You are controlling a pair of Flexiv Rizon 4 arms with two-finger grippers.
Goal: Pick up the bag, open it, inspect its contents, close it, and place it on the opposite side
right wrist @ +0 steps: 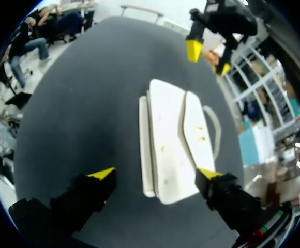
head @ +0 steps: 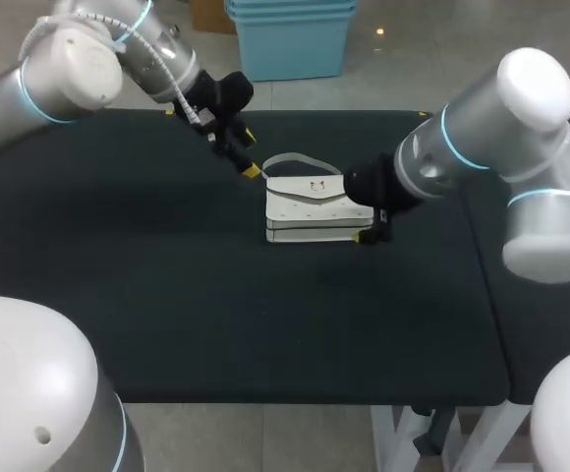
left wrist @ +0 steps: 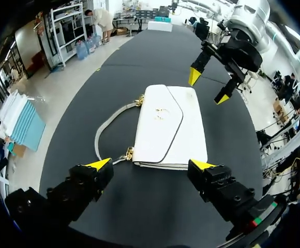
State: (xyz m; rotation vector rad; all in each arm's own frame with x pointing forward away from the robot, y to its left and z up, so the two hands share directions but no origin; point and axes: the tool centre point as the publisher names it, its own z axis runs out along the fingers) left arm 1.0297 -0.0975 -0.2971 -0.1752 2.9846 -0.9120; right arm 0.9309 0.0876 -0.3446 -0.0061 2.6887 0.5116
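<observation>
Your left pincer [left wrist: 150,165]: fingers spread wide, nothing held. It is poised at one short end of the bag [left wrist: 168,126], whose near edge lies between the yellow tips.
Your right pincer [right wrist: 156,173]: likewise wide open and empty, at the bag's opposite end.
Bag: white, flap shut, lying flat near the middle of the worktop [head: 167,285]. The strap [left wrist: 106,129] is looped out along one long side.
Step in hand, by my reading: the pick-up, not yet made.
Next move: you would need to bring one pincer down and close it squarely across the bag's body or strap before any lift.
</observation>
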